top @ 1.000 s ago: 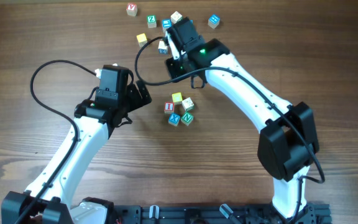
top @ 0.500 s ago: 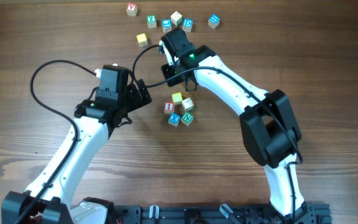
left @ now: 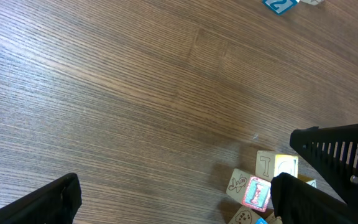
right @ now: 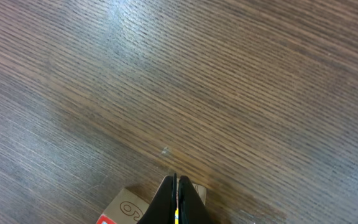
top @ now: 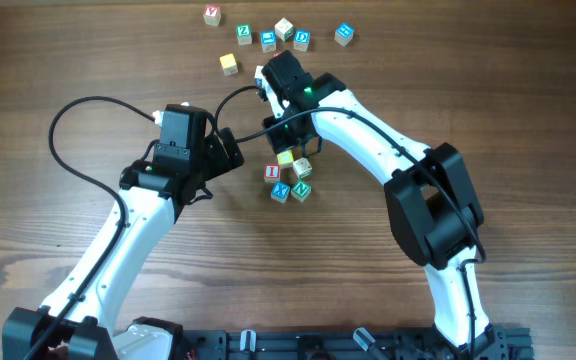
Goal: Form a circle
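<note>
The circle (top: 290, 189) is a tight ring of five small wooden letter cubes. It lies flat on the worktop, about the middle of the part in view and well away from every edge. The yellow cube (top: 285, 158) forms the side toward the far edge. Just beside it, toward the right edge, the pale cube with green print (top: 304, 167) is turned slightly askew. The green cube with N (top: 300, 189) and the blue cube with X (top: 281, 191) sit side by side toward the near edge. The red cube with I (top: 272, 172) closes the side toward the left edge. Neighbours touch or nearly touch around a small central gap.
</note>
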Robot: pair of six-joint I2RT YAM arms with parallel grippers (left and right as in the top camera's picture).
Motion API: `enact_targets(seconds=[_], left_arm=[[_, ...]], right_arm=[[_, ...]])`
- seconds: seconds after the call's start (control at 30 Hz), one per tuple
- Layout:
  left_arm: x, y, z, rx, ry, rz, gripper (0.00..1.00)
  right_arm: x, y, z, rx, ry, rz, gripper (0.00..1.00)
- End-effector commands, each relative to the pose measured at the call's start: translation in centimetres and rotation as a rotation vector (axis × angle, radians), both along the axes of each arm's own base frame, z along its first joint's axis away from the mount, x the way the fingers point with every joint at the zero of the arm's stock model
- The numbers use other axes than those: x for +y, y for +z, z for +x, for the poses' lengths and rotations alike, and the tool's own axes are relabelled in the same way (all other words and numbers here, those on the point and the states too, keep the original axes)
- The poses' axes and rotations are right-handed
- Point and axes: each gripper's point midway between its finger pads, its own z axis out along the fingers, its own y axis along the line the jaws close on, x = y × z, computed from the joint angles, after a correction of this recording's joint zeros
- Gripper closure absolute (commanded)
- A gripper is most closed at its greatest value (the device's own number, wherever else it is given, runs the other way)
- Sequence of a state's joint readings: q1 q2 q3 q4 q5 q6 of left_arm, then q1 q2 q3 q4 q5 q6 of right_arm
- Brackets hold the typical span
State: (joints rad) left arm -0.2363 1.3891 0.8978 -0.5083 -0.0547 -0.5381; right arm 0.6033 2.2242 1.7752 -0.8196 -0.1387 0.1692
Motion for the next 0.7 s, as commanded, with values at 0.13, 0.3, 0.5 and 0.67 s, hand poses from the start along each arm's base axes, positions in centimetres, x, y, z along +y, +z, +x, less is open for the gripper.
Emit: enact_targets(seconds=[0.13,0.3,0.5,0.67], left_arm=[[0.2,0.2,0.2,-0.007,0.014,-0.001,0.00],[0.2,0.2,0.2,-0.007,0.014,-0.001,0.00],[0.1,0.2,0.2,-0.007,0.014,-0.002,0.00],[0.2,0.2,0.2,-0.007,0.014,-0.001,0.00]], right_arm=[[0.2,-0.1,2.0,-0.078,-0.043,-0.001,0.95],[-1.3,0.0,3.7,-0.128,-0.159,-0.043,0.91],[-5.0,-0.3,5.0,-0.101,-0.269,-0.073,0.91],[-9.6,-0.5,6.6,-0.074,-0.362,-0.095,0.90]])
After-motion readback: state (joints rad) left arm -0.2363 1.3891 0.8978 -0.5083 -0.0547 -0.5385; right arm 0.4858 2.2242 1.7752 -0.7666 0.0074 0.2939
